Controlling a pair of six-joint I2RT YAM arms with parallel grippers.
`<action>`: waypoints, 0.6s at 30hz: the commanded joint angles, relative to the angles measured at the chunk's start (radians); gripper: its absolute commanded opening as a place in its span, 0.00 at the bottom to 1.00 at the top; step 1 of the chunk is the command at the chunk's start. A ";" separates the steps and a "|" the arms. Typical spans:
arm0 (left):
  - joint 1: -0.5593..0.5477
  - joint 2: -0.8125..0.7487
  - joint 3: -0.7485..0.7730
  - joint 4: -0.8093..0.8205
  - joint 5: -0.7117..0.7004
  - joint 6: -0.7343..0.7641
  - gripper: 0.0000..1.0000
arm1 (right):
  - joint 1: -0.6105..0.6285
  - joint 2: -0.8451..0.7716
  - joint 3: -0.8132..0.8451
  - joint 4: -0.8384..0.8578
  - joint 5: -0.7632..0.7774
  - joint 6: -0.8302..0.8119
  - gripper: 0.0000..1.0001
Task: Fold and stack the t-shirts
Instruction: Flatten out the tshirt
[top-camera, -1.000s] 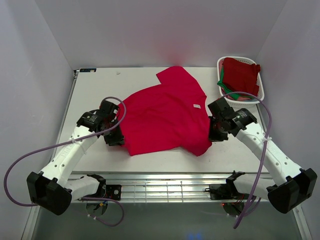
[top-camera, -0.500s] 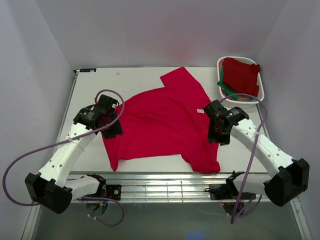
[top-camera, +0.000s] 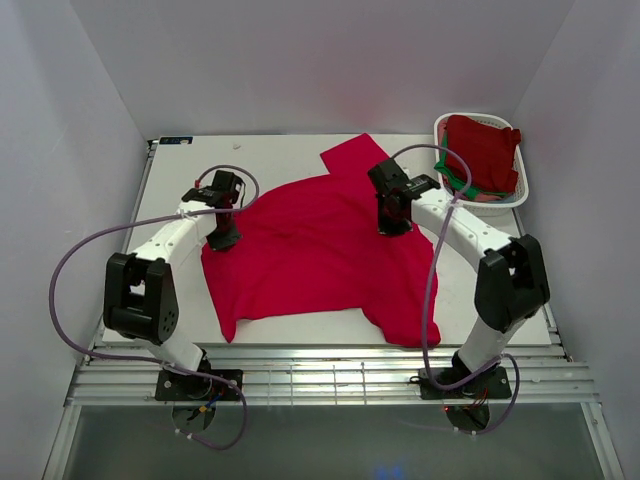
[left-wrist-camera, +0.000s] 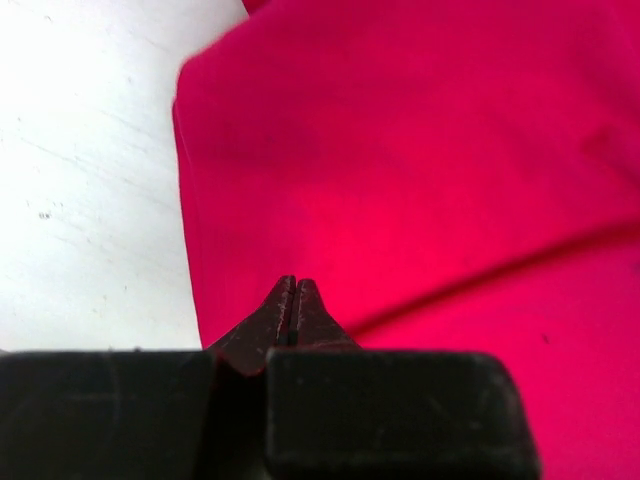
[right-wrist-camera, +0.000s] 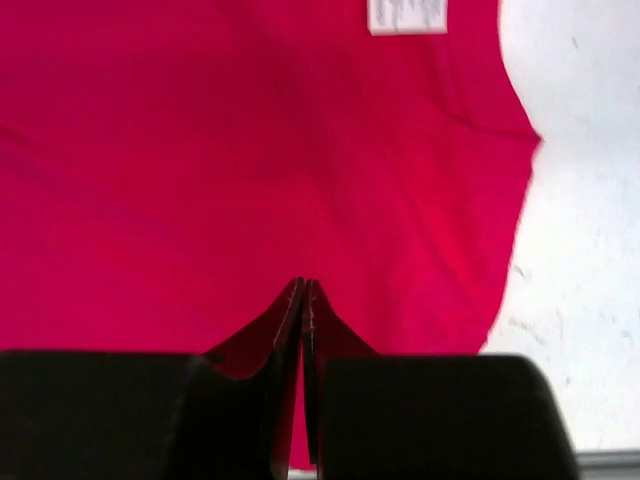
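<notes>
"Both arms have swung farther across the counter (top-camera: 190, 170); the crimson t-shirt (top-camera: 310, 250) lies spread flat there."

"Left gripper (top-camera: 222, 238) and right gripper (top-camera: 392, 222) show clenched jaws over its two sides, probably for smoothing."

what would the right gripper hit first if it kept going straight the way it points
Probably the crimson t-shirt spread below it; the right gripper points down at the cloth, though the gap is unclear.

We see white shells on the left arm (top-camera: 168, 243) and right arm (top-camera: 455, 218), joined by chunky black joints. A lilac cable (top-camera: 68, 270) loops off each. The left gripper (left-wrist-camera: 293, 285) has black fingers (left-wrist-camera: 272, 322) tapering to thin points.
</notes>
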 joint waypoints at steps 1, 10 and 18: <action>0.032 0.004 0.019 0.083 -0.013 0.038 0.00 | -0.003 0.103 0.103 0.104 -0.002 -0.078 0.08; 0.063 0.211 0.022 0.106 0.059 0.055 0.00 | -0.039 0.355 0.233 0.105 -0.034 -0.113 0.08; 0.175 0.374 0.175 0.105 0.102 0.101 0.00 | -0.107 0.502 0.353 0.079 -0.100 -0.133 0.08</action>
